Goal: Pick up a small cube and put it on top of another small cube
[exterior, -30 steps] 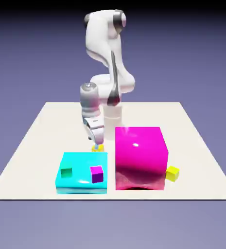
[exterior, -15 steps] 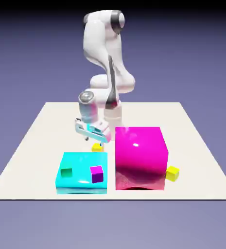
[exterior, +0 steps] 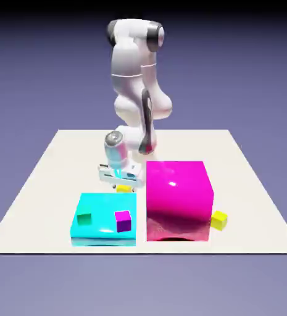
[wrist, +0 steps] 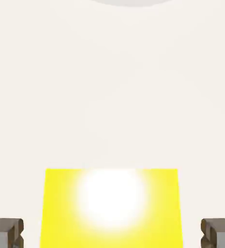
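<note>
1. Landmark: the magenta block [exterior: 178, 200], large and glossy, standing on the pale table [exterior: 244, 185].
2. The far-side yellow cube [wrist: 112, 208] lay toward the exterior view's left of the magenta block, close to the table's surface beyond the cyan block [exterior: 102, 200]. In the exterior view only a small, warm yellow strip of it showed, between the gripper and the cyan block.
3. Hand view: its top face was plain, saturated yellow with straight, crisp edges. A round white glare washed out the middle and reached the far edge. The picture's bottom edge cut off the rest.
4. The gripper [wrist: 112, 234] was open, one finger on each side of this cube. Pale table showed between the cube and each finger, so nothing was held. Finger height against the cube was hard to read, though the tips seemed low.
5. The second yellow cube [exterior: 219, 220] sat just beside the magenta block, on the exterior view's right. It was bright yellow, turned at an angle, its side slightly darker than its top.
6. A purple cube [exterior: 123, 221] and a green cube [exterior: 84, 217] showed against the cyan block, left of the magenta block; their exact support could not be told.
</note>
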You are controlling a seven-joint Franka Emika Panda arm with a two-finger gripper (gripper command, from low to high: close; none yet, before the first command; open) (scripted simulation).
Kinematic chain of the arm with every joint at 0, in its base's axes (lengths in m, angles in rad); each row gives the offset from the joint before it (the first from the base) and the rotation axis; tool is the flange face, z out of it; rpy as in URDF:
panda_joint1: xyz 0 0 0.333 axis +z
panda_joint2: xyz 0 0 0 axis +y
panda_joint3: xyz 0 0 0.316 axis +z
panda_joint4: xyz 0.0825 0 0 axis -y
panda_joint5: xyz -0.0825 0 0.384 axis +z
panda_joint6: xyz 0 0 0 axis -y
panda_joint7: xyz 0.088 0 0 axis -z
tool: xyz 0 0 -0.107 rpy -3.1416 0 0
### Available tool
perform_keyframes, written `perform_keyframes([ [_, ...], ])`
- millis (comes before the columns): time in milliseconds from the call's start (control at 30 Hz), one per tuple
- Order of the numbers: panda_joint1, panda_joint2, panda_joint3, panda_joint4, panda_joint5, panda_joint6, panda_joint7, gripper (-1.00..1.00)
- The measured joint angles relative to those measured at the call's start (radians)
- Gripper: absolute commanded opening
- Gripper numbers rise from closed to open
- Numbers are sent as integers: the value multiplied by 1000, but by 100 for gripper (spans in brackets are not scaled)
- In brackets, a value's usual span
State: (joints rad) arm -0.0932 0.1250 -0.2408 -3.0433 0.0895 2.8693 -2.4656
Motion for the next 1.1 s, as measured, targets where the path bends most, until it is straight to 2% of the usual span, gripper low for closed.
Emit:
perform_keyframes([
  [367,195,-362,-329,1,-374,-342,248,-100],
  [433,201,-374,-340,1,-386,-353,256,-100],
  [867,304,-69,-556,459,100,-731,666,-100],
  [1100,518,148,-784,713,375,-868,657,-100],
])
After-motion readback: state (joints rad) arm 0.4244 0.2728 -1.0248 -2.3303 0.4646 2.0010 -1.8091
